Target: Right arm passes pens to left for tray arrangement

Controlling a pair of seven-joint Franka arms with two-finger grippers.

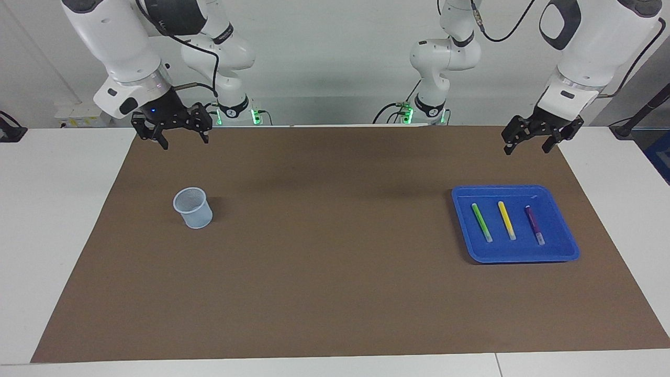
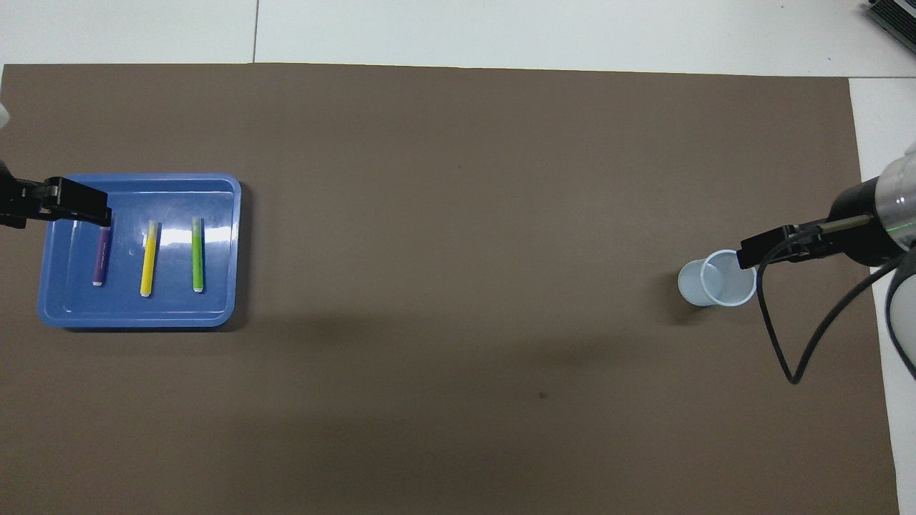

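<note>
The blue tray (image 1: 462, 230) (image 2: 218, 293) lies on the brown mat toward the left arm's end of the table. Three pens lie side by side in it, apart from each other: green (image 1: 481, 222) (image 2: 197, 256), yellow (image 1: 506, 220) (image 2: 149, 259) and purple (image 1: 534, 224) (image 2: 101, 259). My left gripper (image 1: 526, 150) hangs open and holds nothing, in the air over the mat's edge by the tray. My right gripper (image 1: 186, 142) also hangs open and holds nothing, over the mat at the right arm's end, above the cup's side of the table.
A small translucent pale-blue cup (image 1: 193, 207) (image 2: 718, 280) stands upright on the mat toward the right arm's end, with nothing seen in it. The brown mat (image 1: 335, 272) covers most of the white table. A black cable loops down from the right arm.
</note>
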